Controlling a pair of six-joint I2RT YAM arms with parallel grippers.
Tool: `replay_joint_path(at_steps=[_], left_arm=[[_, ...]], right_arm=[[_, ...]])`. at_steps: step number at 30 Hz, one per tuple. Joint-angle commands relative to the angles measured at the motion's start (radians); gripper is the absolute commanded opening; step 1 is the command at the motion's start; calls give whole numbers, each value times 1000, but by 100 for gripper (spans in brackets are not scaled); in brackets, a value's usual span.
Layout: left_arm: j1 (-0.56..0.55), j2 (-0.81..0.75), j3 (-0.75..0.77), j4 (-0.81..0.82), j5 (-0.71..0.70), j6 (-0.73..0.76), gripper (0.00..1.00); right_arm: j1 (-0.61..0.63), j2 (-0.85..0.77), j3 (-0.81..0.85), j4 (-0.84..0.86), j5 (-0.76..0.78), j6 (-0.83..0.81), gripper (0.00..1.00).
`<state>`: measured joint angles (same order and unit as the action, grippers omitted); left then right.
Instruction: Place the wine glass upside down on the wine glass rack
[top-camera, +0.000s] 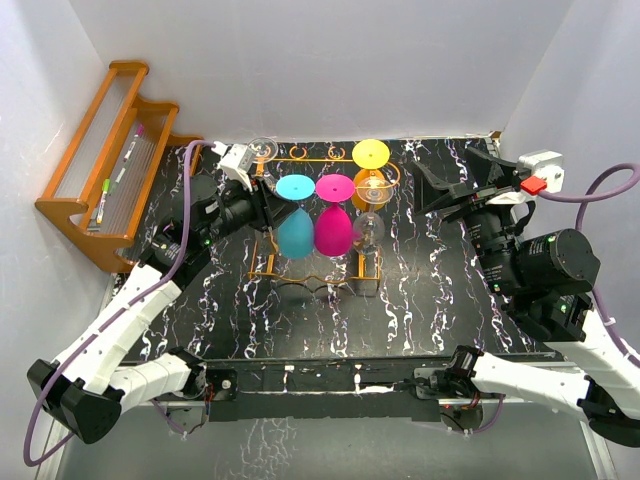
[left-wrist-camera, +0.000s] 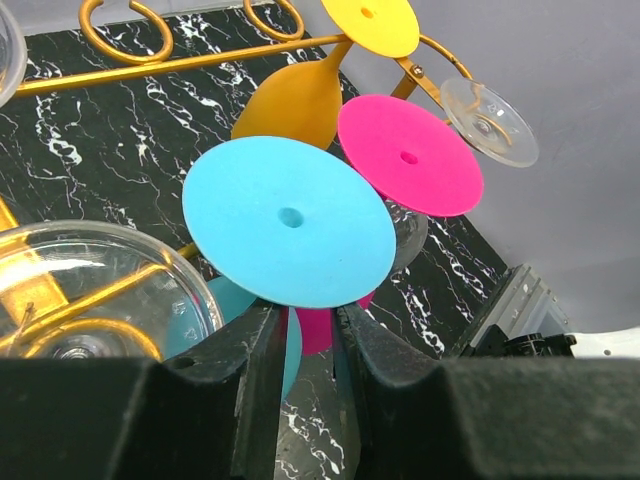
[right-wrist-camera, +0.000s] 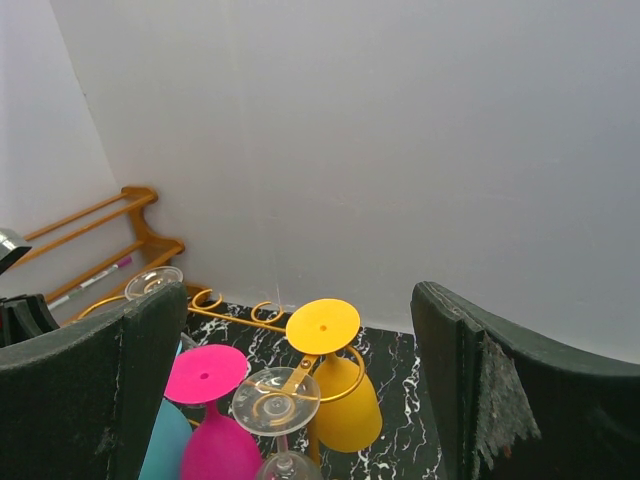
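The gold wire wine glass rack (top-camera: 322, 158) (left-wrist-camera: 150, 66) (right-wrist-camera: 236, 316) stands mid-table. A blue wine glass (top-camera: 295, 187) (left-wrist-camera: 290, 220) hangs upside down in it, foot up. Beside it hang a magenta glass (top-camera: 335, 188) (left-wrist-camera: 410, 155) (right-wrist-camera: 205, 372) and a yellow one (top-camera: 371, 153) (right-wrist-camera: 322, 326). My left gripper (top-camera: 268, 205) (left-wrist-camera: 305, 318) reaches in from the left, its jaws narrow just under the blue foot and blue glass showing between them; the stem is hidden by the foot. My right gripper (top-camera: 428, 190) (right-wrist-camera: 295, 335) hovers wide open to the right of the rack, holding nothing.
Three clear glasses also hang upside down on the rack, two toward its left end (top-camera: 262, 150) (left-wrist-camera: 95, 290) and one beside the magenta glass (top-camera: 368, 228) (right-wrist-camera: 276, 400). A brown wooden stepped rack (top-camera: 110, 160) leans in the back left corner. White walls close in three sides.
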<state>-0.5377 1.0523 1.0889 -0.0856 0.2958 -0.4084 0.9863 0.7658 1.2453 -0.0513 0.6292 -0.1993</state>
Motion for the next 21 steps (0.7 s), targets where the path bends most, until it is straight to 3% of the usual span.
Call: replay_joint_path(at_steps=[1,9,14,21], left_arm=[[9,-14,49,-4,20,6,23],[9,-30,116,-98,41,59,28],[9,-56,163,-150,64,89,34],[20,-100,198,-215,115,108,39]], right_arm=[[-1,-6,5,18,-1,12,98],[-1,1,23,-30,-15,34,98],[-1,-50,-96,134,-84,-30,98],[0,-34,-83,108,-53,24,98]])
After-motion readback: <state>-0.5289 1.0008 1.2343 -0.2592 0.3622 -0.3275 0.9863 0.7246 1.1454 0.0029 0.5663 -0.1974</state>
